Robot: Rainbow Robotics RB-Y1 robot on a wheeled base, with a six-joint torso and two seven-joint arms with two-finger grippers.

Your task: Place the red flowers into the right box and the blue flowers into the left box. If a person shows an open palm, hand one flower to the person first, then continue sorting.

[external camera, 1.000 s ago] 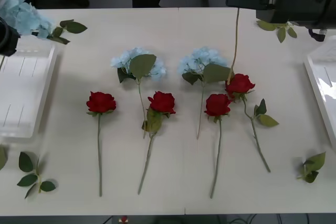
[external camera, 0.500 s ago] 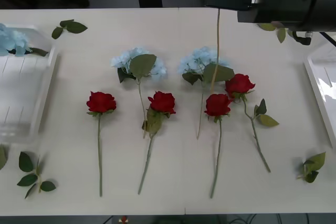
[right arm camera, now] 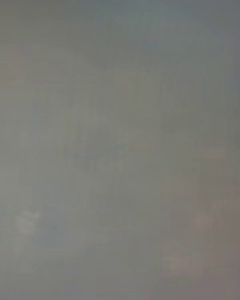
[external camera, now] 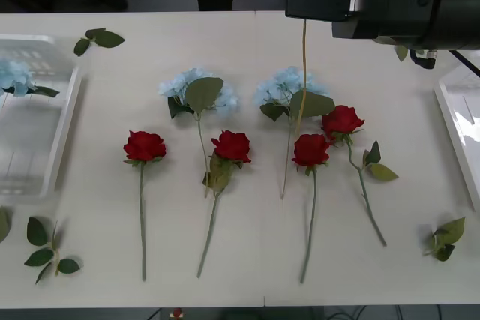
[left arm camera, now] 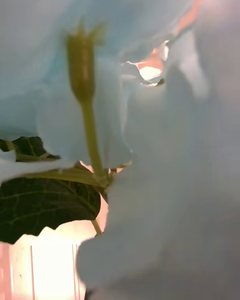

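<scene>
A pale table (external camera: pixel 247 43) fills the front view, with dark floor and a standing person's legs beyond its far edge. Four red roses (external camera: pixel 145 145) on thin green stems lie in a row across the middle, and two pale-blue hydrangea clusters (external camera: pixel 196 89) lie just beyond them. At the left edge sits the ribbed white plastic tray (external camera: pixel 45 162), with a blue cluster (external camera: pixel 15 76) lying in its far end. At the right edge only a strip of the other white tray (external camera: pixel 459 133) shows. Loose green leaf sprigs (external camera: pixel 49 249) lie near the corners. The right arm's black gripper (external camera: pixel 319 5) hangs high over the table's far right; a long thin green stem (external camera: pixel 301 80) dangles straight down from it, so it has hold of that stem, though how wide its fingers stand cannot be told.

The right wrist view is a grey blur.

The left wrist view is crowded by pale-blue petals (left arm camera: pixel 165 170), a green stem (left arm camera: pixel 89 125) and a dark leaf (left arm camera: pixel 47 205), over ribbed white floor (left arm camera: pixel 45 265); whether the left gripper grips cannot be told.
</scene>
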